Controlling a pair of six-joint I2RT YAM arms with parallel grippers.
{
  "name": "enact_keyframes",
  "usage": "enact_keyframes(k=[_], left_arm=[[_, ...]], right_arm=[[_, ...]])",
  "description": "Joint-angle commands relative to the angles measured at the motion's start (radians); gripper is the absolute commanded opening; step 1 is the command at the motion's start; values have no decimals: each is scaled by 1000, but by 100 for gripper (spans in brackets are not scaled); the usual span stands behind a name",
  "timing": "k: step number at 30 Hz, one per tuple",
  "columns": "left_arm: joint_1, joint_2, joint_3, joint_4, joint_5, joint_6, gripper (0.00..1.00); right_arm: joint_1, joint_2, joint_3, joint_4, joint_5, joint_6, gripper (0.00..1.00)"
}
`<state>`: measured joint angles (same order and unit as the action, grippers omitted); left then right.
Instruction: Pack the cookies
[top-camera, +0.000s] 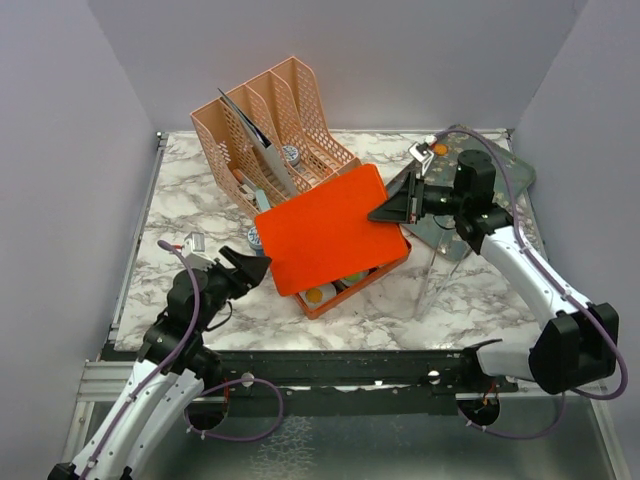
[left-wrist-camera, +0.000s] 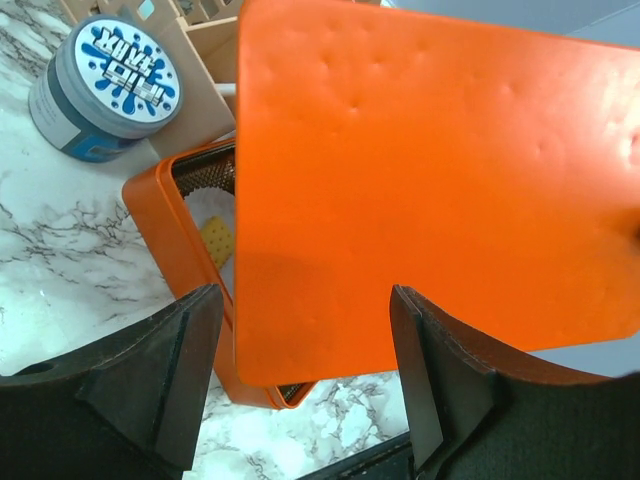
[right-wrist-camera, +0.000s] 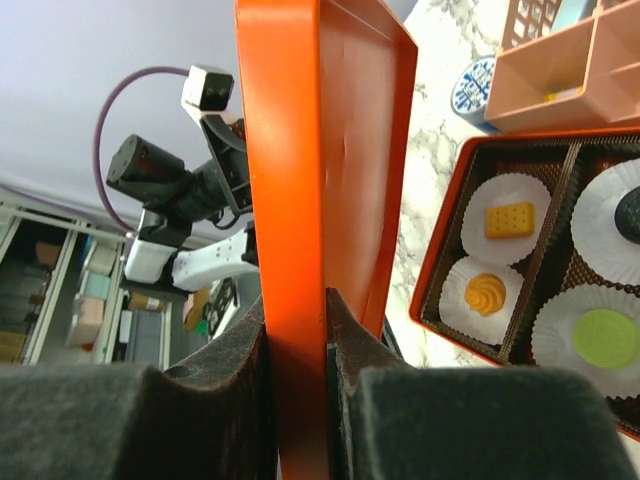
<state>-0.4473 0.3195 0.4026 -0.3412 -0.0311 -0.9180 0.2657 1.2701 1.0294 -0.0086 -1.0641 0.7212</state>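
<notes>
**While your right gripper (top-camera: 400, 205) clamps the lid (top-camera: 325, 228), the cookies (right-wrist-camera: 485, 294) sit in the box below**

Where the marble table (top-camera: 200, 200) shows bare, you have free room left of your left gripper (top-camera: 250, 265) and on the near side of your right one. The orange lid is pinched by its rim between your right fingers and hangs tilted, its opposite edge reaching the left gripper. That gripper's jaws stand wide apart, holding nothing. The lid's edge lies between them, but contact cannot be told. The orange box (right-wrist-camera: 440, 260) lies under the lid, partly covered. A blue-and-white tin (left-wrist-camera: 105, 85) stands ahead-left of the left gripper. Right of your right fingers, in paper cups (right-wrist-camera: 505, 195), rest a square (right-wrist-camera: 508, 219), an orange swirl, a green round (right-wrist-camera: 603, 337) and a black round (right-wrist-camera: 630, 215).
</notes>
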Motion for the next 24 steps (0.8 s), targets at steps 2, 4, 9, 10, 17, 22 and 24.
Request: enact_keyframes(k=[2,4,9,10,17,22,24], left_arm=[[-4,0,-50,-24,52,-47,74],[-4,-6,-76,-18,51,-56,74],[-4,-13,-157,56,89,-94,74],[-4,-11,-172,75,102,-104,74],[-4,3,-233,136,112,-128,74],[-4,46,-271,203,120,-146,73],[-4,74,-284,232,125,-152,73]], right_arm=[[-13,81,-56,102,-150,-46,0],[-21,111,-71,117,-163,-55,0],[-35,164,-96,182,-206,-59,1],[-39,178,-95,182,-214,-66,1],[-73,314,-43,83,-244,-197,5],[-93,393,-3,-10,-225,-286,8],[-105,421,15,-45,-205,-311,11]])
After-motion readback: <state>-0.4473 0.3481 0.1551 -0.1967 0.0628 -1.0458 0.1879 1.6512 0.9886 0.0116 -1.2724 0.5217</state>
